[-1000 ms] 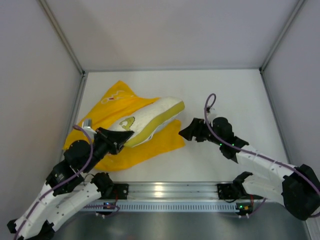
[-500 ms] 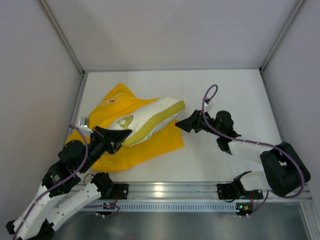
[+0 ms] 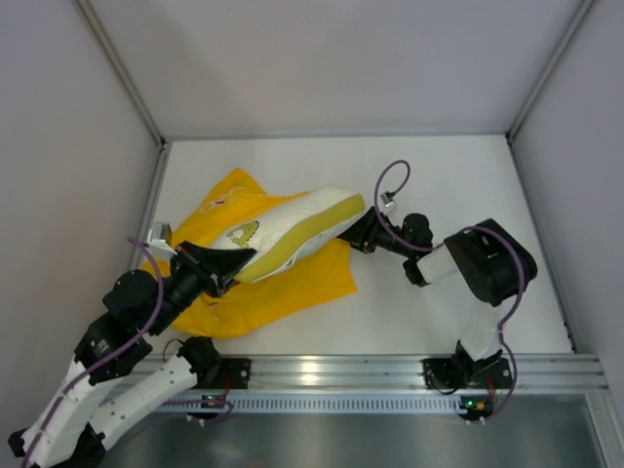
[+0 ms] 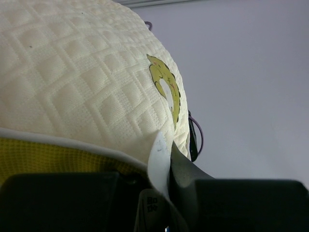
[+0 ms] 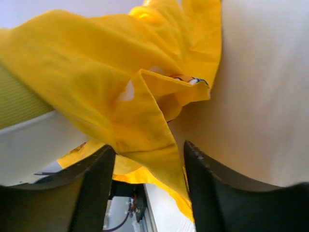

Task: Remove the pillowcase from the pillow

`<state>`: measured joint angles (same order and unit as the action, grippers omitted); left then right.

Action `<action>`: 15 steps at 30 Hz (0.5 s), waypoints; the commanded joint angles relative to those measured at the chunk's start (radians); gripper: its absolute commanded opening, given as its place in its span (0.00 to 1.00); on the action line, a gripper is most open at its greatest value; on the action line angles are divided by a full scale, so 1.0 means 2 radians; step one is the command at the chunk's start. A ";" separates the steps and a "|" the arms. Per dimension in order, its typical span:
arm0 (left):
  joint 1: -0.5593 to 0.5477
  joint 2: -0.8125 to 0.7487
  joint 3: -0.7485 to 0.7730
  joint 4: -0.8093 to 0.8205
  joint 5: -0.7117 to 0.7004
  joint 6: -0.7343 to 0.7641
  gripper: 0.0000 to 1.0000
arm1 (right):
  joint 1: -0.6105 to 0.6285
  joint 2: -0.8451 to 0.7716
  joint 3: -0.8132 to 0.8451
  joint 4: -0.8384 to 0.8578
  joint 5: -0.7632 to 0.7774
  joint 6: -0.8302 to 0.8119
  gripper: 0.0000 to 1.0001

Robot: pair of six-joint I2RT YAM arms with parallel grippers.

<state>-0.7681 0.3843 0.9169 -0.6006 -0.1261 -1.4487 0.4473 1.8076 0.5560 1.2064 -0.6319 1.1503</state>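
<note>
- My left gripper (image 3: 218, 266) is still clamping the near corner of the pillow (image 3: 292, 226), keeping it tilted up off the table (image 3: 448, 175).
- The pillowcase (image 3: 283, 291) is lying crumpled beneath it, apparently almost free.
- My right gripper (image 3: 357, 234) is moving in from the right and now reaching the pillow's far end. Its fingers (image 5: 91, 188) are spread around a pillowcase fold, so I judge I'm setting up the grab to pull it off.
</note>
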 commanded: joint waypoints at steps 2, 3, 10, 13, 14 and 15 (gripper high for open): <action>0.001 0.000 0.039 0.076 0.019 -0.009 0.00 | -0.009 0.053 0.039 0.243 -0.013 0.071 0.46; 0.001 0.001 0.037 0.085 0.028 -0.010 0.00 | -0.008 0.064 0.049 0.249 -0.015 0.074 0.30; 0.001 0.047 0.001 0.249 0.142 -0.051 0.00 | 0.020 0.080 0.112 0.218 -0.022 0.074 0.00; 0.001 0.067 0.041 0.249 0.150 -0.037 0.00 | 0.032 0.102 0.148 0.181 -0.010 0.087 0.00; 0.001 0.074 0.053 0.250 0.152 -0.027 0.00 | 0.033 0.127 0.173 0.182 -0.009 0.098 0.00; 0.001 0.079 0.065 0.250 0.156 -0.020 0.00 | 0.033 0.141 0.186 0.190 -0.010 0.113 0.00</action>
<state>-0.7654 0.5358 0.9352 -0.3515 0.0822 -1.5032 0.4843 2.0094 0.8368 1.2564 -0.6552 1.3312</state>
